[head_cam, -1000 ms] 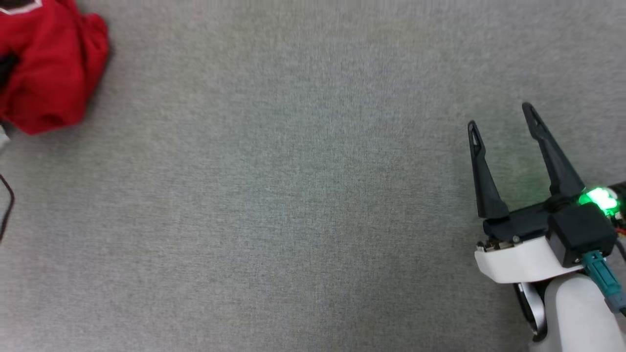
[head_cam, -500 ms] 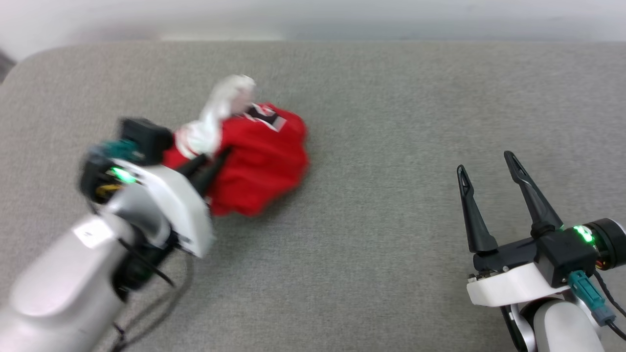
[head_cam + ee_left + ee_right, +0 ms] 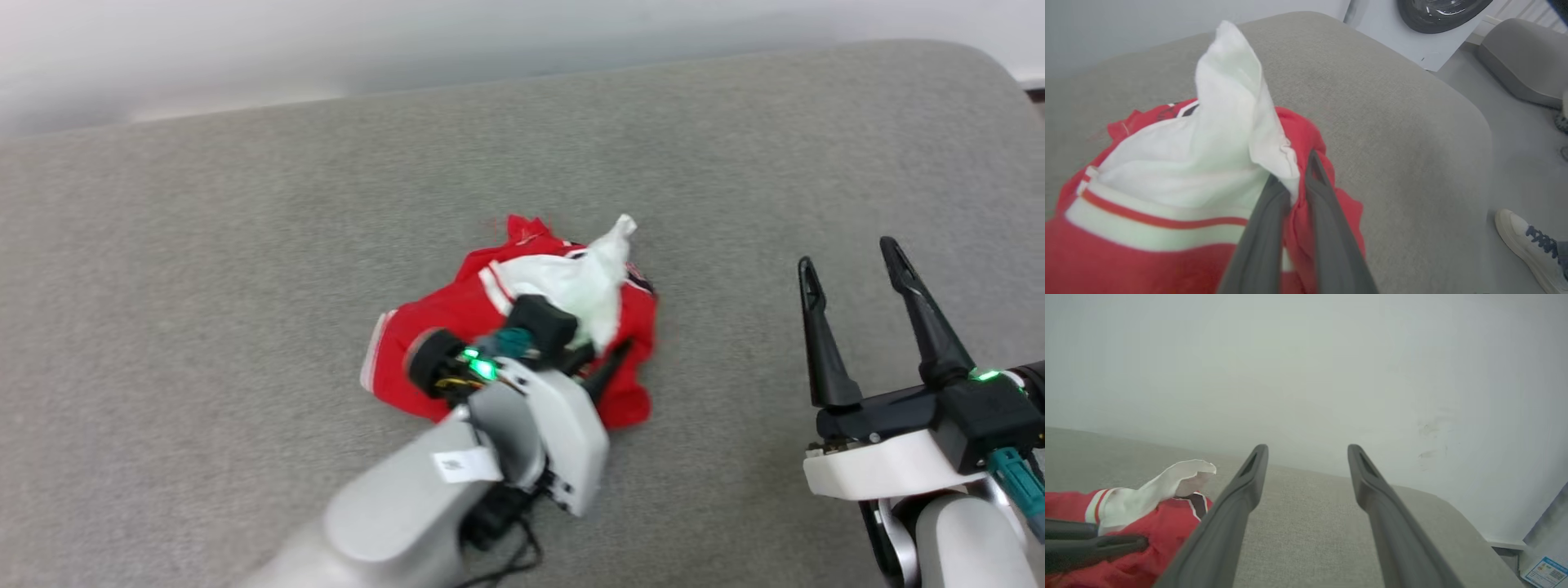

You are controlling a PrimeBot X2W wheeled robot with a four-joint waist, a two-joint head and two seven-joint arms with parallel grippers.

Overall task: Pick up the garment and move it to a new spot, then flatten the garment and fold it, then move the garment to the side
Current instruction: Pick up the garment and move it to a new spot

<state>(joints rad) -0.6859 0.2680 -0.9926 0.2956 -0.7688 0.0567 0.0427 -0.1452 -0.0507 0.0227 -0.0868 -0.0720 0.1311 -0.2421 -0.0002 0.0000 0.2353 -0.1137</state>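
Pinching a fold of white sleeve (image 3: pixel 1229 122) and red cloth, the jaws of the left gripper (image 3: pixel 1293 171) are closed tight on the garment (image 3: pixel 469 298), which lies bunched near the middle of the grey surface (image 3: pixel 204 245); the right gripper (image 3: pixel 847 253) hangs off to the side, jaws spread wide and empty. I reckon so small a bite could slip, or drag the heap into a worse tangle. The black lettering (image 3: pixel 1198 502) is mostly folded away, and the forearm tag (image 3: pixel 457 465) and blue sticker (image 3: pixel 1545 573) are unreadable.
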